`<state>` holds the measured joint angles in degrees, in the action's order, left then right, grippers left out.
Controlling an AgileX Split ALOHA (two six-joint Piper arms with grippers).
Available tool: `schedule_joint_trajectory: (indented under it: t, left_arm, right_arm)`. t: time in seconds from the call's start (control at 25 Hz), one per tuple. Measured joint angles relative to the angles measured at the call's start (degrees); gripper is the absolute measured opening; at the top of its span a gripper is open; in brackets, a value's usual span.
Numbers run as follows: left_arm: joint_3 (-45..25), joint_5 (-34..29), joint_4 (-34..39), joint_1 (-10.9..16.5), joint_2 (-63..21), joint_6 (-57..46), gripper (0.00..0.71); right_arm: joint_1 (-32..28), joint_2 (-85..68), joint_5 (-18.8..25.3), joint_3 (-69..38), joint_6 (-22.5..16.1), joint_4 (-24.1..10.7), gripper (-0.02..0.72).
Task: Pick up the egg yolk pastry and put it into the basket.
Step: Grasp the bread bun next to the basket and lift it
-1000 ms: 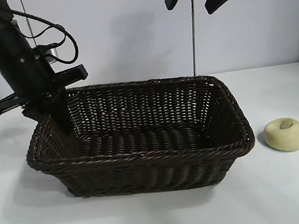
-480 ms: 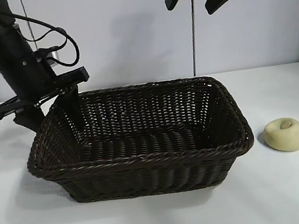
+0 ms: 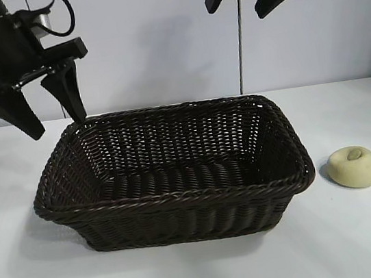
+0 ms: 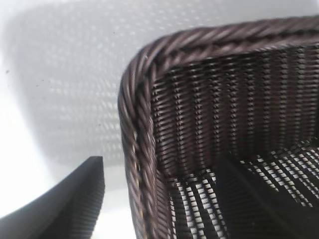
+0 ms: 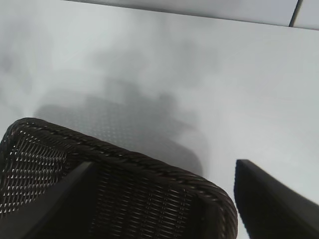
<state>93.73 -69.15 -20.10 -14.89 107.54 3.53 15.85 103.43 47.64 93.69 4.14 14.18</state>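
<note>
The egg yolk pastry (image 3: pixel 353 166), a pale yellow lump with a brownish dimple, lies on the white table to the right of the basket, apart from it. The dark brown wicker basket (image 3: pixel 180 196) stands in the middle, with nothing in it. My left gripper (image 3: pixel 58 126) is open and hangs just above the basket's far left corner, with nothing held. In the left wrist view its fingers (image 4: pixel 79 199) straddle the basket's corner rim (image 4: pixel 132 124) from above. My right gripper (image 3: pixel 236 7) is open and high above the basket's far right side. The right wrist view shows that corner (image 5: pixel 149 199).
The white table (image 3: pixel 365 238) runs around the basket on all sides. A grey wall stands behind, with a thin vertical pole (image 3: pixel 240 48) at the back centre.
My left gripper, which straddled the basket's left wall, has lifted up and to the left, clear of the rim. The basket has settled flat. The right gripper and pastry have not moved.
</note>
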Motion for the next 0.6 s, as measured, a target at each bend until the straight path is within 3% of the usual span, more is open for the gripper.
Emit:
schedule_joint_trajectory:
  t: [0.6]
  left_arm:
    - [-3.65,4.51,-13.01,0.00,-0.70,7.11,0.470]
  right_arm:
    - [0.00,0.00,0.37,0.00,0.00,0.00,0.549]
